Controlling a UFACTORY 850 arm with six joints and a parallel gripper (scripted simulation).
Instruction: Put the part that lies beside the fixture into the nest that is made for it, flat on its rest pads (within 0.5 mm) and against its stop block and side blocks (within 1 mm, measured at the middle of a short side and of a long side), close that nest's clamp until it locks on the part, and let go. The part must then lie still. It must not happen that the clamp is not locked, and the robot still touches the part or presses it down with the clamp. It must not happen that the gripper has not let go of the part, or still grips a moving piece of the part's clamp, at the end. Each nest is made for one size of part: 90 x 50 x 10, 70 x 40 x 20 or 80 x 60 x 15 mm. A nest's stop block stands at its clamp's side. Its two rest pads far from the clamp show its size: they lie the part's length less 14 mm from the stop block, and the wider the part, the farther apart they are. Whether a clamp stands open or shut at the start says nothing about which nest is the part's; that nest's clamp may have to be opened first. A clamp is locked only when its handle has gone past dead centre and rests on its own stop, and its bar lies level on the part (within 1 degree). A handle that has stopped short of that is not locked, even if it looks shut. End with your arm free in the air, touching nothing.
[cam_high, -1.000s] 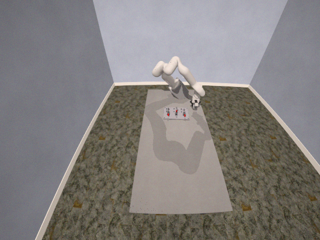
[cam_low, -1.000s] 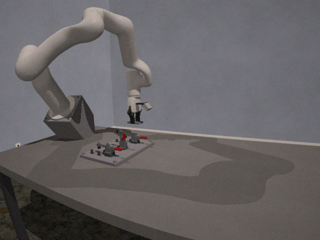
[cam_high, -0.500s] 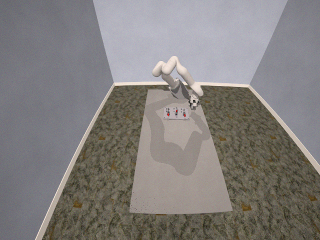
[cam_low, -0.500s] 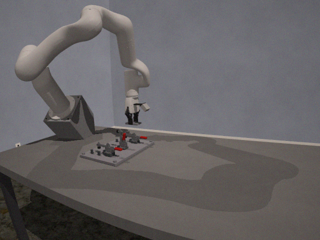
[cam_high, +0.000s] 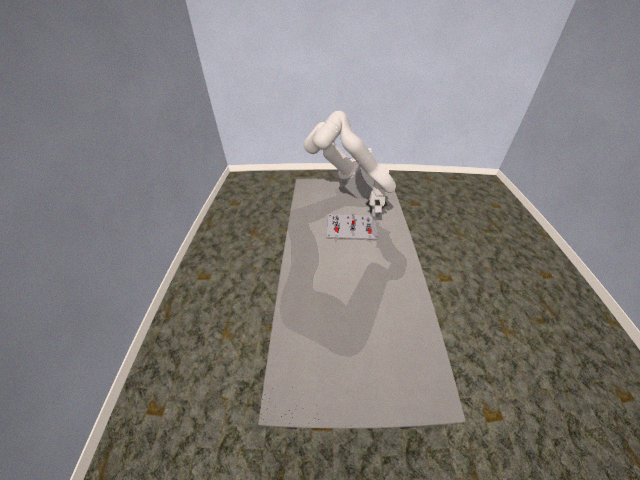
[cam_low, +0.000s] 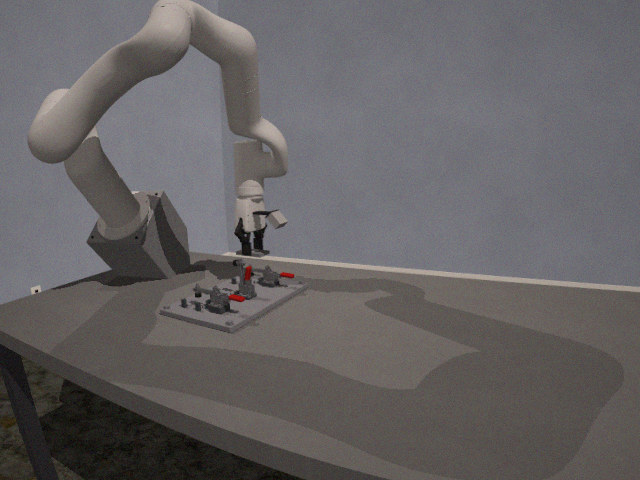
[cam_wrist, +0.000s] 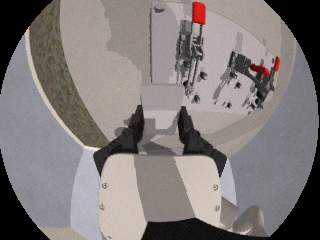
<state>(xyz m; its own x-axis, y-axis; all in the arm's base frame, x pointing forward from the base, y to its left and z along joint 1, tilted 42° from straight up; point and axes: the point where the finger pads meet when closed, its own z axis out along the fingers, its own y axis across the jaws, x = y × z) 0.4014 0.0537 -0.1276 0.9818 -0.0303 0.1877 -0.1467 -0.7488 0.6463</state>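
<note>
Grey part (cam_wrist: 160, 99) clamped in pincer (cam_wrist: 160, 120), above table (cam_low: 361, 330), fixture (cam_low: 268, 304) nests unfilled

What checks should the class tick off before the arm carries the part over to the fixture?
1. Part between the fingers: ok, gripper shut on it.
2. Part lifted off the table: ok, it hangs above the surface.
3. Gripper beside the fixture, not over a nest: ok.
4. Middle clamp handle upright, open: ok.
5. Two outer red handles lying down, possibly shut: cannot tell if locked.
6. Which nest fits the part: cannot tell, pads too small.
</note>
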